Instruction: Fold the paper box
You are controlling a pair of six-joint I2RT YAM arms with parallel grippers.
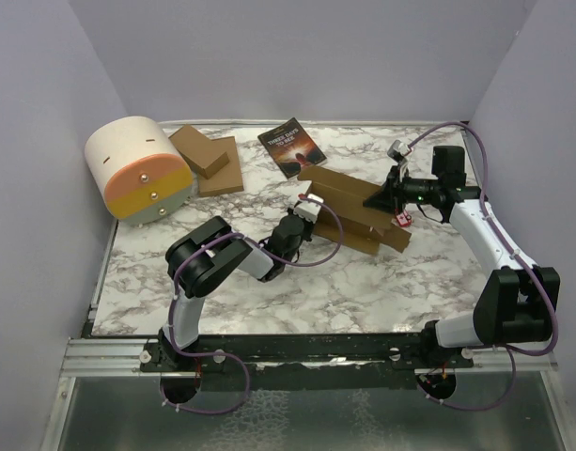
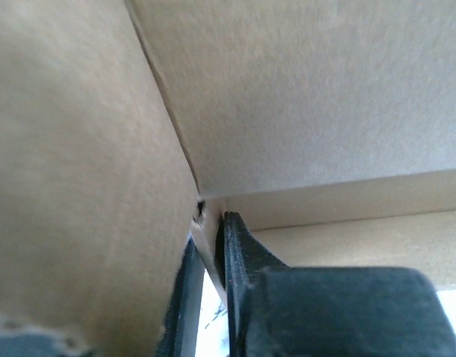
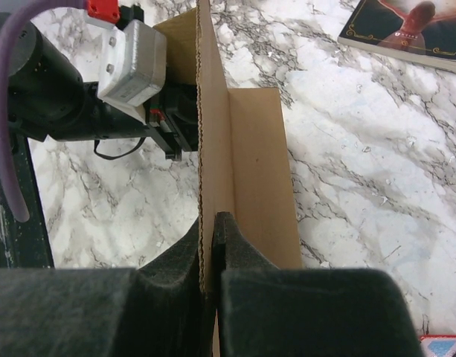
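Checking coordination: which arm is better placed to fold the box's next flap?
Probably left. The right gripper clamps the box by its upright wall, steadying it; the left gripper sits at the other end, a flap between its fingers.

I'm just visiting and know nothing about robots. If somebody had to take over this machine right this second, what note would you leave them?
Left gripper: at the left end of the paper box, jaws either side of a cardboard edge. I cannot tell whether it is gripping.
Right gripper: shut on the thin edge of an upright panel on the box's right side.
Box: mid-table between the two arms. The cardboard stack and book lie behind it, apart from both grippers.
Done: some panels are raised along their creases.
Left: fold the remaining panels and close the flaps. It is not yet a carton.
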